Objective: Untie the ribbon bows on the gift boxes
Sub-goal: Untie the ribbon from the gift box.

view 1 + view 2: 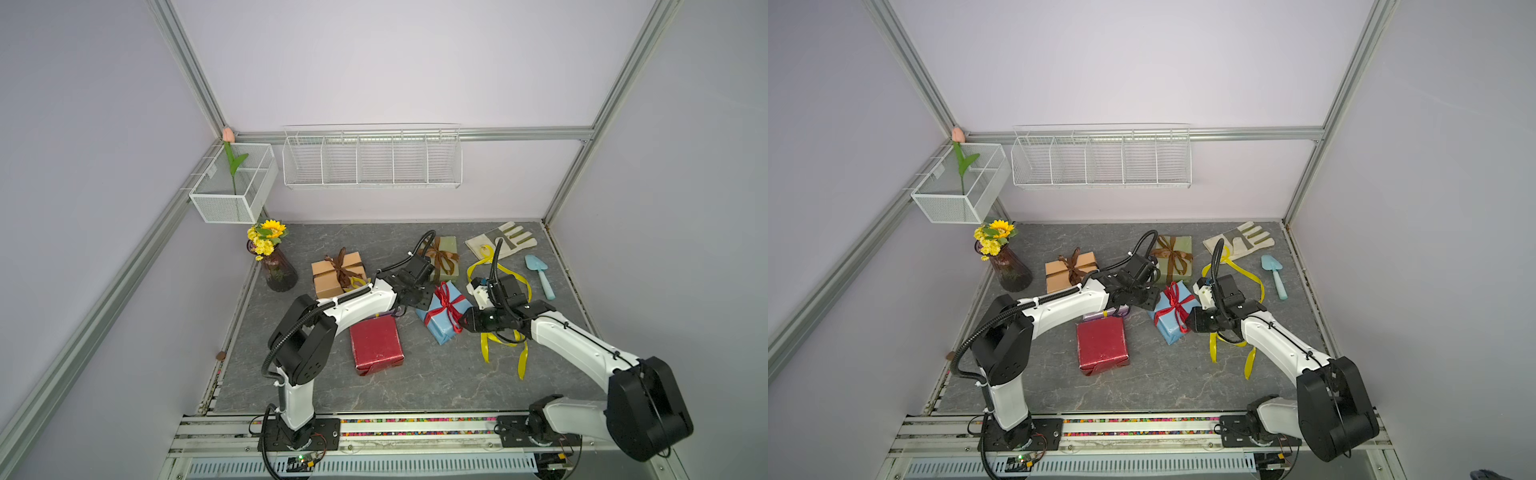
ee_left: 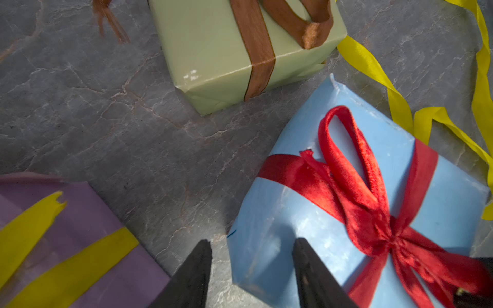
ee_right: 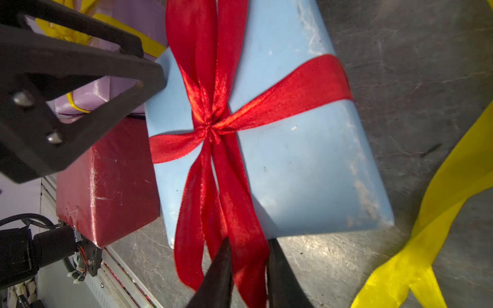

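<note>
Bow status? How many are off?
Done: the red box is bare; a loose yellow ribbon lies on the table. In hand: the right gripper has a tail of the red bow on the blue box between its jaws. To do: yellow band on the lilac box, brown bow on the tan box, brown bow on the olive box.

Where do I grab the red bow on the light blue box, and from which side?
Grip a loose tail of the red bow, not its knot, from the robot's right: the tails trail off the edge of the light blue box toward the right gripper.
</note>
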`<control>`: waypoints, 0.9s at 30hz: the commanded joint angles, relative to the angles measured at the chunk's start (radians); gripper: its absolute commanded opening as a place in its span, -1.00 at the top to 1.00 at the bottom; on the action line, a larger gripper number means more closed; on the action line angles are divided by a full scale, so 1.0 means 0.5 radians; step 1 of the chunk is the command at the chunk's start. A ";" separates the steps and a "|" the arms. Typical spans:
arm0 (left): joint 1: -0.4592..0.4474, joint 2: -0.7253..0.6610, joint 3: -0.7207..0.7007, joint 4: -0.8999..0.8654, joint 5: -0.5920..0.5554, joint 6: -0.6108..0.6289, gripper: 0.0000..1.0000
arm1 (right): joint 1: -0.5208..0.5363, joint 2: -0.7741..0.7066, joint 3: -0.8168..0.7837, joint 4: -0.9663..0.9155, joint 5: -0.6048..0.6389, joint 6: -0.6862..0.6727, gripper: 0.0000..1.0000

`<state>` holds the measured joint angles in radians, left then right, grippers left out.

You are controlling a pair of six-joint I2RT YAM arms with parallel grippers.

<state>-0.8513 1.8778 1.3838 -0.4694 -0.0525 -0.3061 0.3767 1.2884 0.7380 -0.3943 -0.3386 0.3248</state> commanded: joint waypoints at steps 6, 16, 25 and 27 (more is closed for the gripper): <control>-0.021 0.080 0.015 -0.037 -0.016 -0.004 -0.04 | 0.017 -0.094 0.000 -0.068 0.008 -0.040 0.77; -0.025 0.086 0.021 -0.052 -0.039 0.002 -0.04 | 0.016 -0.085 0.085 -0.219 0.069 -0.140 0.67; -0.029 0.089 0.007 -0.052 -0.045 0.011 -0.02 | 0.016 -0.075 0.120 -0.216 0.128 -0.151 0.70; -0.029 0.093 0.010 -0.054 -0.045 0.010 -0.02 | 0.013 -0.069 0.138 -0.231 0.132 -0.158 0.69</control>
<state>-0.8577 1.8809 1.3838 -0.4679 -0.0639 -0.3058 0.3779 1.2587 0.7757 -0.4896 -0.2844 0.2672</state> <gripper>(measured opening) 0.512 0.153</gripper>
